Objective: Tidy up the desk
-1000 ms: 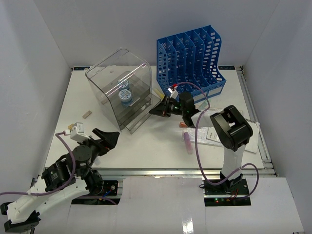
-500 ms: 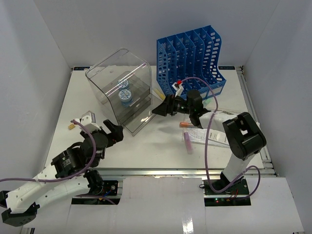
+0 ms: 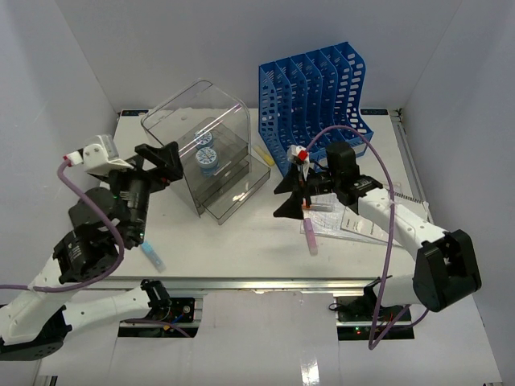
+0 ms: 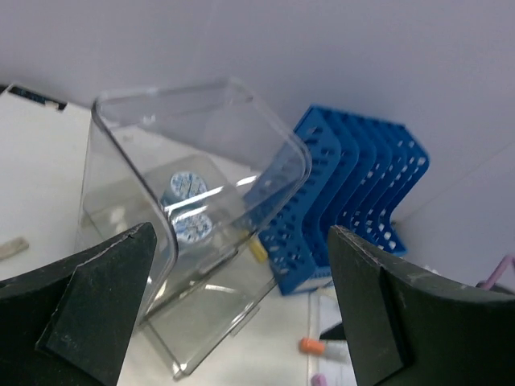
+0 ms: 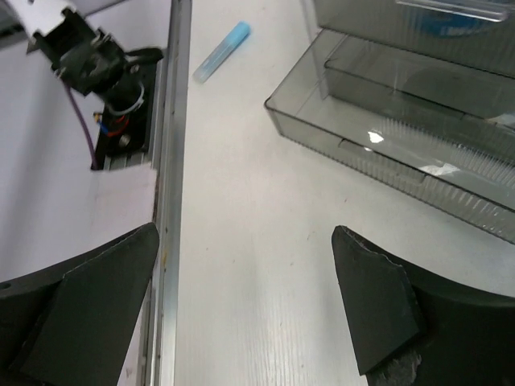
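The desk [image 3: 241, 241] is a white tabletop with a metal rail [image 5: 165, 201] along its front. My left gripper [image 3: 165, 163] hangs open above the desk's left side, facing the clear drawer box [image 3: 205, 153], and holds nothing. In the left wrist view the left gripper [image 4: 241, 232] frames that box [image 4: 193, 209]. My right gripper [image 3: 278, 201] stands open over mid-desk, right of the box's pulled-out bottom drawer [image 3: 237, 189]. In the right wrist view the right gripper [image 5: 245, 233] has only bare desk between its fingers.
A blue file rack [image 3: 314, 96] stands at the back. A pink marker [image 3: 310, 237] and an orange-capped one [image 4: 318, 347] lie by papers [image 3: 362, 217] on the right. A light-blue marker [image 3: 153, 257] lies near the front left. A small eraser [image 4: 12, 248] lies left of the box.
The right gripper has opened and drawn back from the drawer box toward the right. The left arm has risen and swung up to the left, uncovering the light-blue marker.
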Controlling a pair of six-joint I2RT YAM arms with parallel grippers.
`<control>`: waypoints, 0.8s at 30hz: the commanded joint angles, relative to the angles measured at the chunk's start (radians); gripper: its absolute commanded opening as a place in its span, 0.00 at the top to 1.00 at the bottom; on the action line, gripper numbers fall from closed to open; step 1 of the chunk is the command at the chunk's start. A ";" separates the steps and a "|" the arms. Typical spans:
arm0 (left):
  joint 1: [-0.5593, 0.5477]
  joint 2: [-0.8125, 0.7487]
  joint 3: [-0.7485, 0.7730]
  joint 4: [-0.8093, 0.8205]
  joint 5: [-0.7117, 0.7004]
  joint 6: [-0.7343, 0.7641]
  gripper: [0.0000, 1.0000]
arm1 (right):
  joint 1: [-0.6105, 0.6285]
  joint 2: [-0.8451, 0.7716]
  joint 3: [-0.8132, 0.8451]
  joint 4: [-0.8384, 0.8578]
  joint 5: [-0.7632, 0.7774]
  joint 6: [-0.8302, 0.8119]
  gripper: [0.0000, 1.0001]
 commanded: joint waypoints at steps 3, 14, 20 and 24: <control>-0.201 -0.028 0.067 0.571 -0.252 0.623 0.02 | -0.007 -0.085 0.055 -0.364 -0.066 -0.362 0.05; -0.626 0.009 -0.033 1.867 -0.259 1.826 0.12 | -0.062 -0.103 -0.033 -0.366 -0.060 -0.412 0.05; -0.626 0.400 0.282 2.215 -0.152 2.409 0.05 | -0.075 -0.087 -0.038 -0.363 -0.061 -0.415 0.05; -0.626 0.599 0.550 2.236 -0.065 2.539 0.02 | -0.084 -0.092 -0.041 -0.362 -0.061 -0.415 0.05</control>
